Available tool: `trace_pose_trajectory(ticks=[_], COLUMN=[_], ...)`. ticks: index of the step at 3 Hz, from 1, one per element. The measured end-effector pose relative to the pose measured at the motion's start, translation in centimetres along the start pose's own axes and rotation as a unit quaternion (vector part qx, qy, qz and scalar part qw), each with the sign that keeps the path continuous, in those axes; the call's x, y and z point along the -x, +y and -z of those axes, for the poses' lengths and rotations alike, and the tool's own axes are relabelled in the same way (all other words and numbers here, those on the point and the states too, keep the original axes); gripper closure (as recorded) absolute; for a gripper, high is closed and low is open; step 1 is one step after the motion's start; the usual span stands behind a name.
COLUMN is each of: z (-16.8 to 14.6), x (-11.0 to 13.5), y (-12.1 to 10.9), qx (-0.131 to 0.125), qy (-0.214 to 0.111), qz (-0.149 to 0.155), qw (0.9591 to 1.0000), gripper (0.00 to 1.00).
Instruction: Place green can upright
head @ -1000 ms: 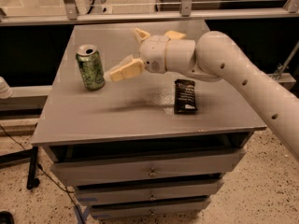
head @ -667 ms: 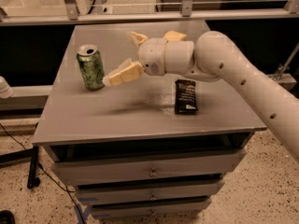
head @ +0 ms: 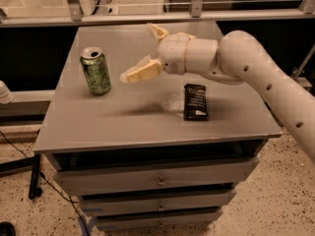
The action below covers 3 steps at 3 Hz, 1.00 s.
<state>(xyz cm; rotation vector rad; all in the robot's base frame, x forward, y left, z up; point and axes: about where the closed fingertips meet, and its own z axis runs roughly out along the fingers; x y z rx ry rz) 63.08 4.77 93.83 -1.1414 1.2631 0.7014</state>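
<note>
The fingers (head: 142, 73) are spread wide and hold nothing. The gripper (head: 137, 53) hovers above the table (head: 123, 127), near the green can (head: 96, 72) but apart from it. The can stands upright by one side edge of the table, pull-tab end up, seemingly flat on its base. The placing step looks done. The next move calls for drawing the arm clear without brushing the can or the black snack wrapper (head: 195, 101).
</note>
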Motion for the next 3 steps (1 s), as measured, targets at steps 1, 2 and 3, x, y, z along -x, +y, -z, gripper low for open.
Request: trace_pose_trajectory(ticks=[1,2,3], z=[6.1,12.8,15.8], x=[2.1,5.0,7.7], y=[-4.8,-9.6,-12.1], qx=[-0.054,-0.093,-0.124], qy=[0.003,0.009,-0.004], qz=[0.083,0.154,0.170], qw=[0.9951,0.9837,0.9775], gripper=[0.00,0.00,0.00])
